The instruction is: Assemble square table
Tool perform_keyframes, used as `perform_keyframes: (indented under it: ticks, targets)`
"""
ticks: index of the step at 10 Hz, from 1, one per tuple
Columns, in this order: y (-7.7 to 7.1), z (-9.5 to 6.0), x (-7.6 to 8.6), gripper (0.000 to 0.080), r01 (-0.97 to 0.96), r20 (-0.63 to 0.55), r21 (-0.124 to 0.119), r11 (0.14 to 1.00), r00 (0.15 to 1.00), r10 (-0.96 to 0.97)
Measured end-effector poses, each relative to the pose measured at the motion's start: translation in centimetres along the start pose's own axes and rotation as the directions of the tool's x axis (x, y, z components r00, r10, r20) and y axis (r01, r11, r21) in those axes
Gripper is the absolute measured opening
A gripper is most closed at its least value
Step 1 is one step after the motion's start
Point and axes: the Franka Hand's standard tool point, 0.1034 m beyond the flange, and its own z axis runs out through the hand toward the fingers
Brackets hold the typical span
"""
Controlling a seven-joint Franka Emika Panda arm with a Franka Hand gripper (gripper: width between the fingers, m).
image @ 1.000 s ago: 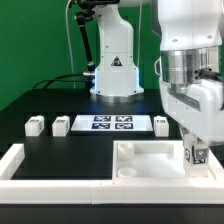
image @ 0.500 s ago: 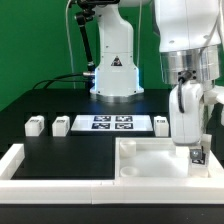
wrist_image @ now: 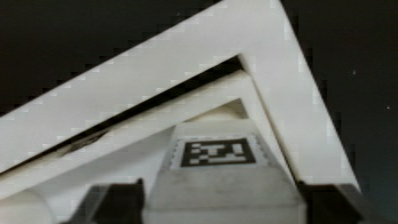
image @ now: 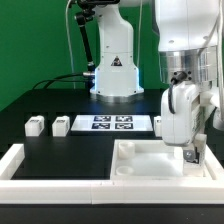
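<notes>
Square table parts as I see them from the remote desk: the white tabletop [image: 150,160] lies at the lower right of the exterior view on the black counter [image: 70,150]. It sits just behind the low white wall [image: 20,160], which runs along the bottom edge and turns up at the lower left. Inside the tabletop's raised rim, at the far right of the frame, one tagged leg [image: 191,155] stands under the arm [image: 190,40]. The jaws are closed on the leg. In the wrist view the two dark fingers [wrist_image: 118,200] flank the leg [wrist_image: 217,152], its tag facing the camera, and the tabletop's rim [wrist_image: 267,70] meets in a corner beyond it. Mid-frame, a row crosses the counter: a loose leg [image: 35,126] and a second leg [image: 60,125] left of the marker board [image: 105,123], and a third leg [image: 161,122] at its right. Behind them stands the arm's base [image: 115,65], against a green backdrop [image: 30,40].
</notes>
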Motion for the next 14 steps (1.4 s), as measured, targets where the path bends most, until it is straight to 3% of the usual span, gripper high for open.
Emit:
perform_keyframes:
  ticks: [1, 2, 4, 12, 13, 14]
  targets:
    - [0.0, 0.0, -0.1, 0.0590, 0.001, 0.000, 0.000, 1.000, 1.000, -0.001]
    - [0.2, -0.8, -0.8, 0.0590, 0.010, 0.011, 0.007, 1.000, 1.000, -0.010]
    - [0.8, -3.8, -2.4, 0.0647, 0.025, 0.049, 0.028, 0.999, 0.998, -0.026]
    - [1.0, -3.6, -2.3, 0.0649, 0.030, 0.046, 0.027, 0.999, 0.998, -0.031]
    - [1.2, -4.1, -2.7, 0.0649, 0.046, 0.054, 0.045, 0.998, 0.997, -0.048]
    - [2.2, -4.4, -2.8, 0.0649, 0.065, 0.056, 0.041, 0.997, 0.996, -0.067]
